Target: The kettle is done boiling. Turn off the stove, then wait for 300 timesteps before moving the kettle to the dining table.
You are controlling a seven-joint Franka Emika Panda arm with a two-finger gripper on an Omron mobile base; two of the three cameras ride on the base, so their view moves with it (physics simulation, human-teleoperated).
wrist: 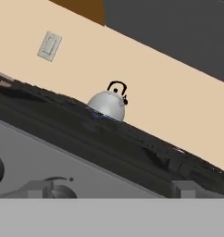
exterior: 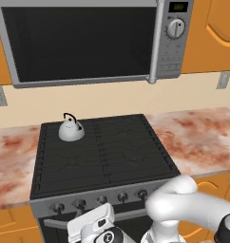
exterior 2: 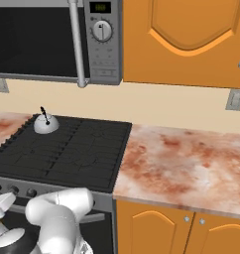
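Upper left of left base view: kettle (exterior: 71, 128) sits on stove (exterior: 112, 152) back-left grate, under microwave (exterior: 88, 40). Gripper low at frame bottom, w/ hand just before knob row (exterior: 100, 200); jaw state can't tell. Marbled counter (exterior: 202, 137) at frame right.

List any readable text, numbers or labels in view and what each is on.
None can be read.
Microwave display: greenish marks, too blurred to read.
Microwave dial: tick marks, no legible numbers.
Stove knobs: no visible labels.
Kettle: no markings.
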